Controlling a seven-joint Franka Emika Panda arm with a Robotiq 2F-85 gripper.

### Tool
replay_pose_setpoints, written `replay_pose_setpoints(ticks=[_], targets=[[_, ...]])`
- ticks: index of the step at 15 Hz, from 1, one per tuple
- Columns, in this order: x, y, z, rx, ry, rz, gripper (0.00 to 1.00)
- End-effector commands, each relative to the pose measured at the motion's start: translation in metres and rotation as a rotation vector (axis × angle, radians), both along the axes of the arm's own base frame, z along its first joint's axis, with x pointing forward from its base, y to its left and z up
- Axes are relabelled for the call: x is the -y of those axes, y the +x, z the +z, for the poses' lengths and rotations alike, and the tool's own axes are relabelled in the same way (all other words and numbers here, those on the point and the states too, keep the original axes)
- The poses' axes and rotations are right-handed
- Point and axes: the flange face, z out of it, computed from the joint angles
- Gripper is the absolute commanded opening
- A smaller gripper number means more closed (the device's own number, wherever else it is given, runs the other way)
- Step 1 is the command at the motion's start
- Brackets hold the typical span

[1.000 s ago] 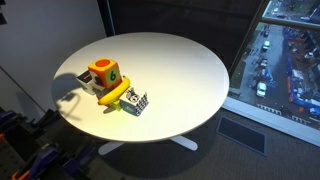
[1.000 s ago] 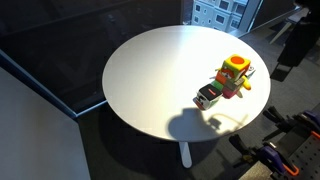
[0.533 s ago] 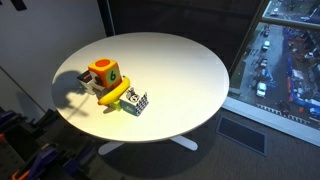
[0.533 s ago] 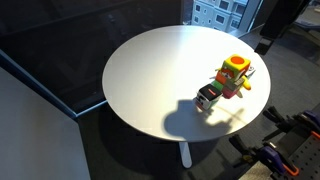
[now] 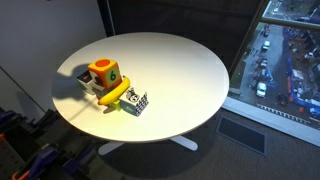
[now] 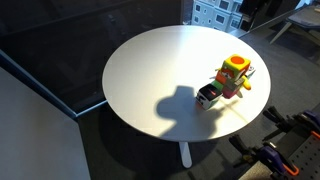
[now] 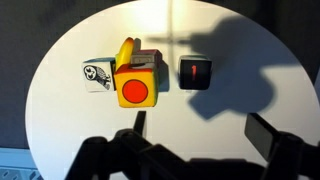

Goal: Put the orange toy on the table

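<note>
One orange toy [image 5: 103, 72] sits on top of a little pile of toys near the edge of the round white table [image 5: 180, 70], not on the bare top. A yellow banana toy [image 5: 112, 95] leans against the pile, and a black-and-white cube [image 5: 136, 102] is just beside it. In the wrist view a black block [image 7: 195, 72] lies just beside the orange toy. The gripper [image 7: 200, 125] hangs high over the toys, pointing down, with its fingers wide apart and holding nothing.
</note>
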Motion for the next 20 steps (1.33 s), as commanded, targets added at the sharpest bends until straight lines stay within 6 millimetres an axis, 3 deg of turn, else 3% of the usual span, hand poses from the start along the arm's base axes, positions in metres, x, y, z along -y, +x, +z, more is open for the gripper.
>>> replay_pose_setpoints(ticks=[1,8,20], targets=[[0.007,0.03,-0.002,-0.04,-0.043,-0.086,1.0],[0.028,0.055,-0.029,-0.098,-0.024,-0.069,1.0],[0.076,0.07,-0.08,-0.042,0.004,0.057,1.0]])
